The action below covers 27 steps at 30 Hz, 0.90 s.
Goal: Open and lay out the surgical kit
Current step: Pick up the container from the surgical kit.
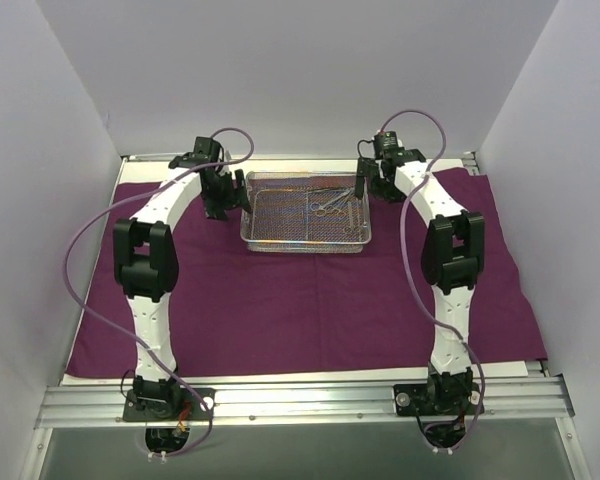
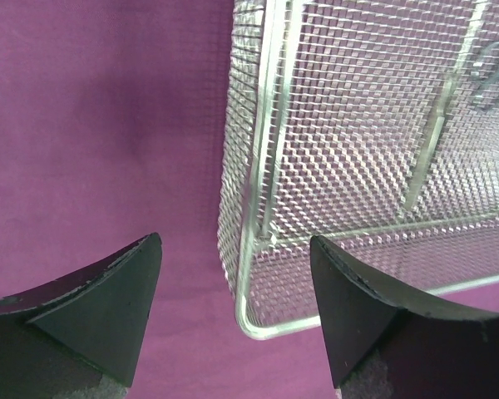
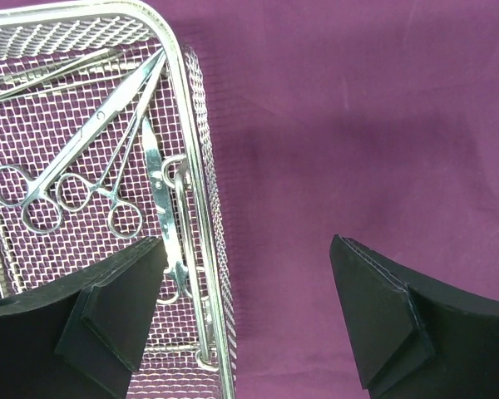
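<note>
The dark purple cloth (image 1: 310, 310) lies spread flat over the table. On its far middle stands the silver wire-mesh tray (image 1: 302, 247). Slim scissor-handled instruments (image 1: 332, 205) lie in the tray's right half. My left gripper (image 1: 223, 200) hangs at the tray's left end. It is open, and in the left wrist view the tray's corner rim (image 2: 262, 174) sits between its fingers (image 2: 108, 307) without touching them. My right gripper (image 1: 368, 185) is open at the right end and straddles the side wall (image 3: 206, 241). Ring-handled instruments (image 3: 75, 179) lie just inside that wall.
White walls close in the left, back and right sides. An aluminium rail (image 1: 300, 400) carrying both arm bases runs along the near edge. Purple cables (image 1: 80, 250) loop out beside each arm. Bare cloth (image 3: 358, 125) stretches outward from the tray on either side.
</note>
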### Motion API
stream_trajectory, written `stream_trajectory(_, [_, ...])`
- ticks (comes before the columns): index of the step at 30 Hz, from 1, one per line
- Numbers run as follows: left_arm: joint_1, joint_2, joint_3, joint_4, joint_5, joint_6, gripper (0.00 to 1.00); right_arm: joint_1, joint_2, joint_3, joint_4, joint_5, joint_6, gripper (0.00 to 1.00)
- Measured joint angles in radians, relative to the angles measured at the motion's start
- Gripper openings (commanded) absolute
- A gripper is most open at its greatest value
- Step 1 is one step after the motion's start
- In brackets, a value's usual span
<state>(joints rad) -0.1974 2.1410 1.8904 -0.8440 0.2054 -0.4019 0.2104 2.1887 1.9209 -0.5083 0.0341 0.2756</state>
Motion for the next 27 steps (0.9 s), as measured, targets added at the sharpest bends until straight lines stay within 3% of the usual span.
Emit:
stream_trajectory(5, [0.0, 0.07, 0.027, -0.008, 0.0, 0.003, 0.69, 0.0, 0.045, 0.032, -0.009, -0.044, 0.001, 0.76])
stream_trajectory(11, [-0.005, 0.126, 0.086, -0.02, 0.026, 0.006, 0.52, 0.0, 0.137, 0.089, -0.019, -0.095, 0.006, 0.62])
stream_trajectory(14, [-0.005, 0.145, 0.122, -0.024, 0.036, 0.01, 0.42, 0.0, 0.167, 0.108, -0.026, -0.104, 0.009, 0.5])
stream_trajectory(17, [-0.006, 0.151, 0.141, -0.025, 0.045, 0.013, 0.26, 0.0, 0.175, 0.109, -0.027, -0.113, 0.009, 0.28])
stream_trajectory(19, [-0.009, 0.152, 0.153, -0.03, 0.053, 0.02, 0.15, 0.0, 0.177, 0.111, -0.026, -0.136, 0.012, 0.05])
stream_trajectory(20, [-0.011, 0.154, 0.16, -0.03, 0.055, 0.026, 0.04, 0.0, 0.177, 0.115, -0.032, -0.122, -0.008, 0.0])
stream_trajectory(27, [-0.023, 0.162, 0.215, -0.066, 0.041, 0.051, 0.02, 0.006, 0.175, 0.125, -0.064, -0.106, 0.006, 0.0])
